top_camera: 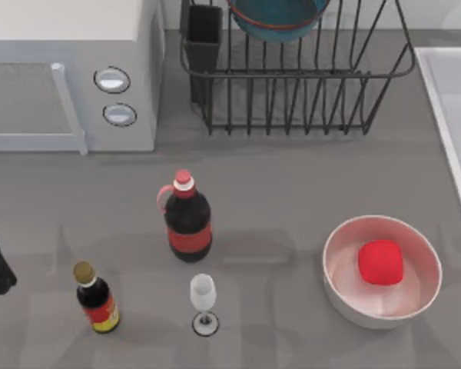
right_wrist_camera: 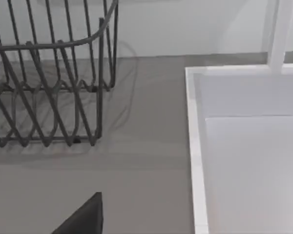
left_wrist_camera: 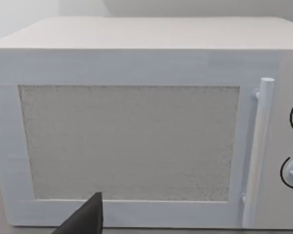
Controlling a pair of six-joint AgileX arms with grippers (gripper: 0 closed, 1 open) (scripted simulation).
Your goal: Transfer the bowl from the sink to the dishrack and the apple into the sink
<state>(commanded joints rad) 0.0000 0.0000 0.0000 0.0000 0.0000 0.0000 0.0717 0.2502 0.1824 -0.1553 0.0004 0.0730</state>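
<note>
A teal-blue bowl [top_camera: 279, 17] with a reddish rim line is showing against the black dishrack [top_camera: 292, 84]; a bright-red apple [top_camera: 380, 261] is glowing inside a white bowl [top_camera: 382, 271]; the sink [right_wrist_camera: 244, 146] is gleaming pale white.

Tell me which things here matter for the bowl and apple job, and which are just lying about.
For the job: bowl, dishrack, sink, apple.

Lying about: white bowl under the apple, microwave, cola bottle, sauce bottle, glass.
</note>
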